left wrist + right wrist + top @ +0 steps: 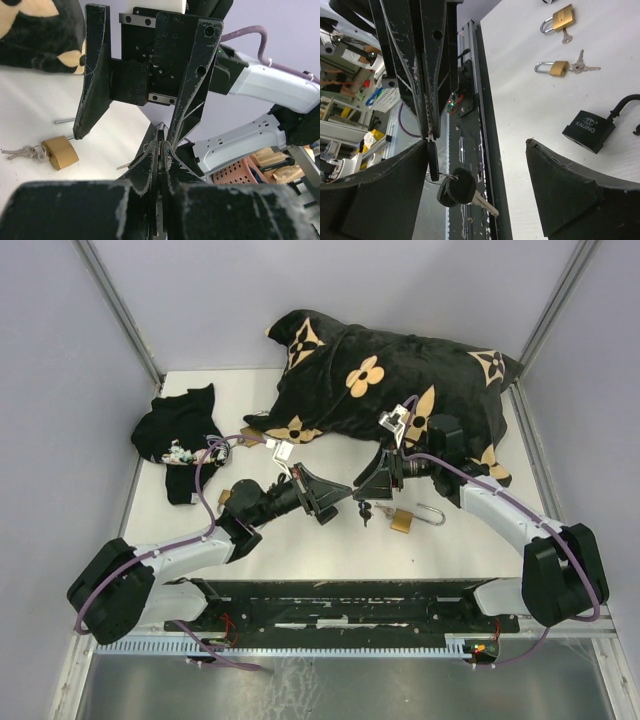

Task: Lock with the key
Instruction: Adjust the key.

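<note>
A cushion [380,370] lies at the back of the bench [300,550], right of centre; a cloth [180,435] lies at the back left. In front of the cushion the left gripper [161,149] and right gripper [479,145] meet tip to tip near mid-bench. Keys [455,189] hang below the left gripper's tip, close beside the right gripper. A padlock [402,521] lies on the bench just in front of the right gripper, right of the keys. A second bunch of keys [20,152] touches that padlock.

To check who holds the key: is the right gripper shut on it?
No: the right gripper stands open, and the key hangs from the shut left gripper.
</note>
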Action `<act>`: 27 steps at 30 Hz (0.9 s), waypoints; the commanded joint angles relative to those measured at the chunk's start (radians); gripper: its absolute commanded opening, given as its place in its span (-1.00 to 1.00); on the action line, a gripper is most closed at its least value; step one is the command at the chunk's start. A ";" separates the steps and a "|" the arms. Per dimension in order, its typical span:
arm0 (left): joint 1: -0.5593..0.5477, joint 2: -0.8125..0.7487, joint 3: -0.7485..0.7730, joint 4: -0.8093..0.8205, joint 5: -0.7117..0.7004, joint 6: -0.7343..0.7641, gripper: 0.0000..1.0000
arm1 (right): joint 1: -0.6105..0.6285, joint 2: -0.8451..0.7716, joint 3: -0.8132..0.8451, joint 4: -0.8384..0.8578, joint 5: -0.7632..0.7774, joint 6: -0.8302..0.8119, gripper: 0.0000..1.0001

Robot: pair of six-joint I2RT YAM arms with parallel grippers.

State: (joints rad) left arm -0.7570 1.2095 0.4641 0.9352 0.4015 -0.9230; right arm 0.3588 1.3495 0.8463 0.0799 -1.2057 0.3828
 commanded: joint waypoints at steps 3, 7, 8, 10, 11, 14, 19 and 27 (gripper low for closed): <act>-0.006 -0.003 0.012 0.096 -0.062 -0.034 -0.94 | 0.004 -0.042 -0.016 0.356 -0.001 0.271 0.55; -0.007 -0.018 -0.007 0.101 -0.107 -0.036 -0.94 | 0.006 -0.053 -0.016 0.356 -0.014 0.295 0.17; -0.007 -0.019 -0.010 0.105 -0.114 -0.037 -0.94 | 0.007 -0.054 -0.017 0.355 -0.020 0.299 0.16; -0.006 -0.020 -0.008 0.109 -0.119 -0.037 -0.94 | 0.010 -0.053 -0.013 0.351 -0.031 0.303 0.12; -0.006 -0.019 -0.006 0.111 -0.118 -0.038 -0.94 | 0.012 -0.054 -0.011 0.350 -0.033 0.306 0.10; -0.007 -0.014 -0.001 0.112 -0.117 -0.039 -0.94 | 0.023 -0.059 0.000 0.349 -0.046 0.311 -0.07; -0.007 -0.023 -0.006 0.121 -0.133 -0.044 -0.94 | 0.032 -0.056 0.016 0.270 -0.054 0.263 -0.18; -0.005 -0.038 -0.022 0.121 -0.158 -0.044 -0.94 | 0.032 -0.065 0.037 0.218 -0.061 0.228 -0.28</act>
State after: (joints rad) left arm -0.7597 1.2030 0.4473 0.9977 0.2798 -0.9306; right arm 0.3862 1.3243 0.8314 0.2939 -1.2320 0.6380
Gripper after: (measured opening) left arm 0.051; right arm 0.399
